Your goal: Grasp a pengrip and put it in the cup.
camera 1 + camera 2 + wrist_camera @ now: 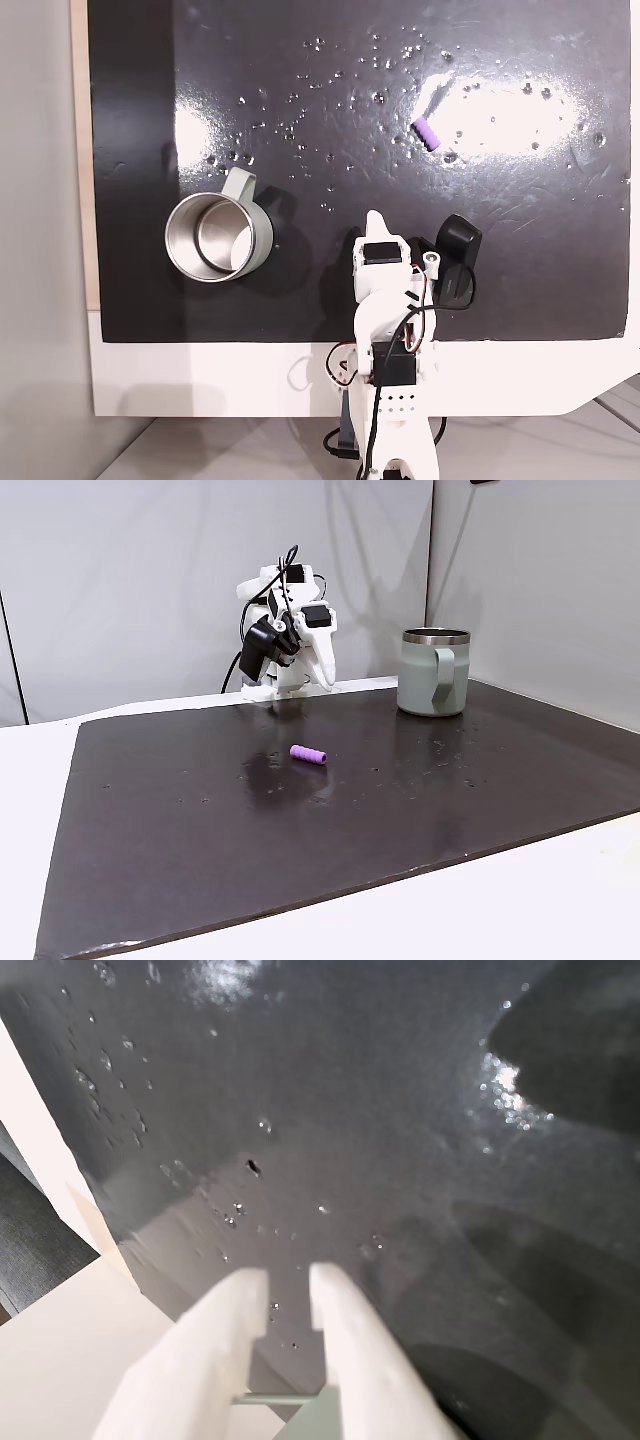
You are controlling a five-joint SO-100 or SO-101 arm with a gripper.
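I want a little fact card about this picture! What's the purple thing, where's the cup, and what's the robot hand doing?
purple thing: pengrip, lying on its side on the black mat
cup: cup, upright, steel inside looks empty in a fixed view
cup and pengrip: apart, not touching
robot hand: gripper, fingers slightly apart with a narrow gap, holding nothing
arm: folded back near its base, away from the pengrip
pengrip in the cup: not yet

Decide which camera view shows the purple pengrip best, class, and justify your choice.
The side-on fixed view: the pengrip lies clear and unobstructed on the dark mat, its short tube shape plain. In the top-down fixed view it appears small amid glare. The wrist view looks at bare mat past the gripper.
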